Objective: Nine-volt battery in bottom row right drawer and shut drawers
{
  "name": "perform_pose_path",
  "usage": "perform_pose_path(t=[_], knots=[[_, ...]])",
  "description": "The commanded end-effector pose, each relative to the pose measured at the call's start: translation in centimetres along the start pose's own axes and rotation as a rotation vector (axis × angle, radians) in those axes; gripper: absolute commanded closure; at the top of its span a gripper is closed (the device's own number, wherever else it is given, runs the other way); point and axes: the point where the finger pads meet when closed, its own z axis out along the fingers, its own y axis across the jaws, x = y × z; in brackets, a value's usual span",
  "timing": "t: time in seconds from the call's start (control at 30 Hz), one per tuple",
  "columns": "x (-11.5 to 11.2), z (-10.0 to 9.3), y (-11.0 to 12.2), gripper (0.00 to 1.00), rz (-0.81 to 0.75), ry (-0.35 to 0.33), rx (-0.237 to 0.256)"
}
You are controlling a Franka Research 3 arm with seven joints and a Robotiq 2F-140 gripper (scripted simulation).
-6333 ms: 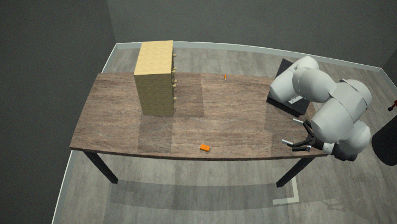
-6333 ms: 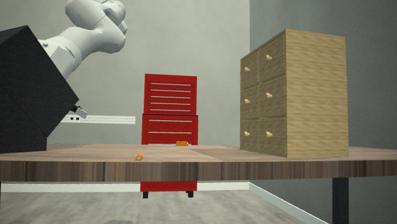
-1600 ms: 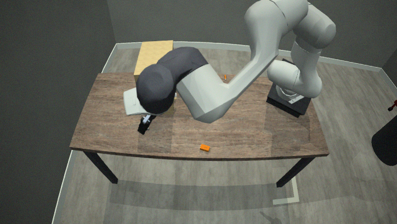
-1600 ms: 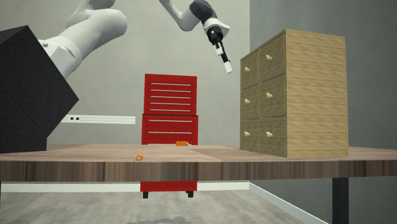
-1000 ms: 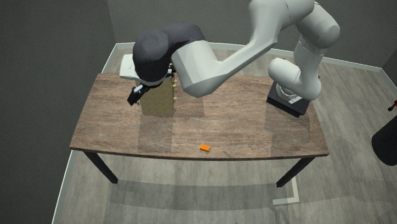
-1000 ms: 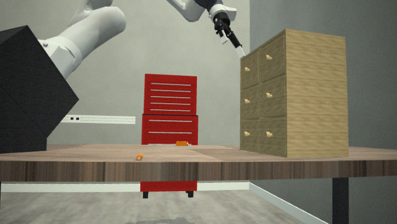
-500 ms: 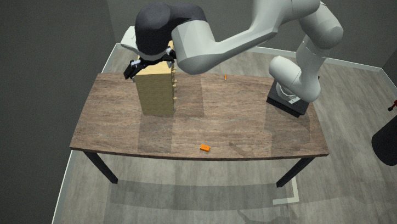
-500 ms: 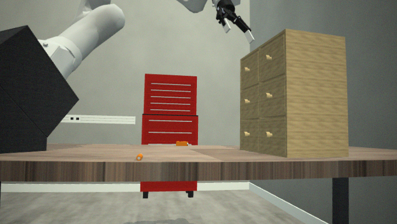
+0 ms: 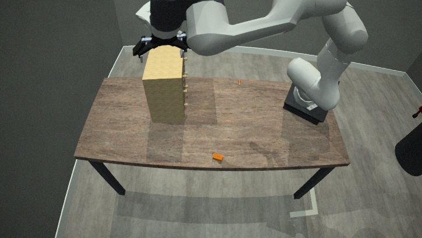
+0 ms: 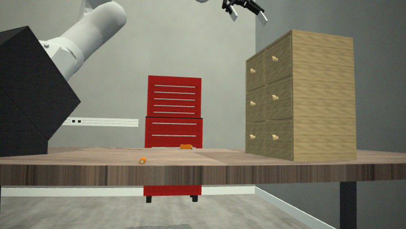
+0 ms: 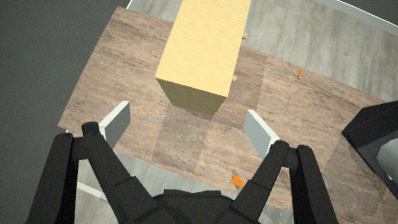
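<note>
The nine-volt battery (image 9: 217, 156) is a small orange block lying near the table's front edge; it also shows in the exterior view (image 10: 185, 146) and the wrist view (image 11: 238, 181). The wooden chest (image 9: 165, 85) stands upright on the left part of the table, with two columns of three drawers, all shut (image 10: 268, 97). The bottom right drawer (image 10: 276, 137) is shut. My gripper (image 10: 247, 15) is open and empty, high above the chest's top and far from the battery. The wrist view looks down between the fingers at the chest (image 11: 207, 55).
A small orange cylinder (image 9: 239, 81) (image 10: 142, 160) lies near the table's far edge. The robot base (image 9: 309, 106) stands at the table's right end. A red tool cabinet (image 10: 173, 113) stands on the floor beyond the table.
</note>
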Motion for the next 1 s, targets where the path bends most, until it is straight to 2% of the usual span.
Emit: perform_pose_path(t=[0.0,0.4,0.5,0.97], knots=[[1.1,-0.3,0.0,0.00,0.095,0.000,0.014],[7.3,-1.4,1.8,0.00,0.321,0.012,0.037],[7.7,-1.2,2.2,0.00,0.339,0.009,0.032],[12.5,2.5,7.6,0.00,0.585,-0.033,-0.039]])
